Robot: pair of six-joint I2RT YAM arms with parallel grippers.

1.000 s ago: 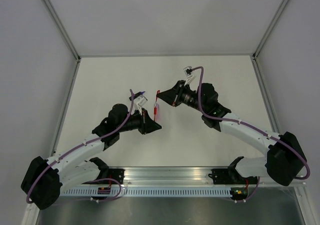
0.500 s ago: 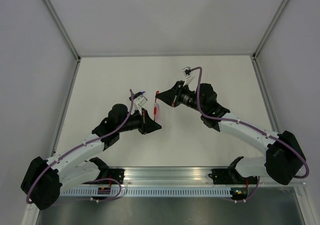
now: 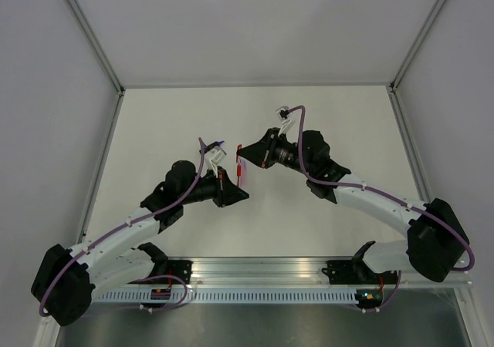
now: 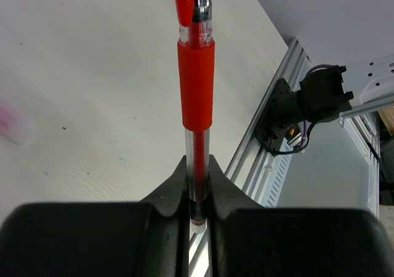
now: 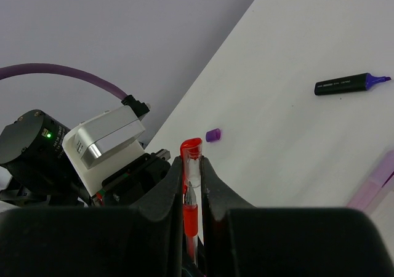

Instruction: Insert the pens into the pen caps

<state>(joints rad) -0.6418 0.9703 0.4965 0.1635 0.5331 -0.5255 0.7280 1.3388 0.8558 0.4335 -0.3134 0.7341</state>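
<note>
The right gripper [image 5: 192, 166] sits a little nearer the left gripper [image 4: 197, 175] than it did a moment ago, so the red cap [image 5: 191, 146] is now closer over the end of the red pen [image 4: 196, 86]. Both are up in the air above the middle of the table [image 3: 154, 131]. The left fingers are pressed tight on the pen's clear back end. The right fingers pinch the cap. The silver tip looks to be inside the cap already, but I cannot tell if it is all the way on — I think it needs a bit more push. The purple pen [image 5: 351, 83] and purple cap [image 5: 213, 135] lie apart on the table — not joined yet.
</note>
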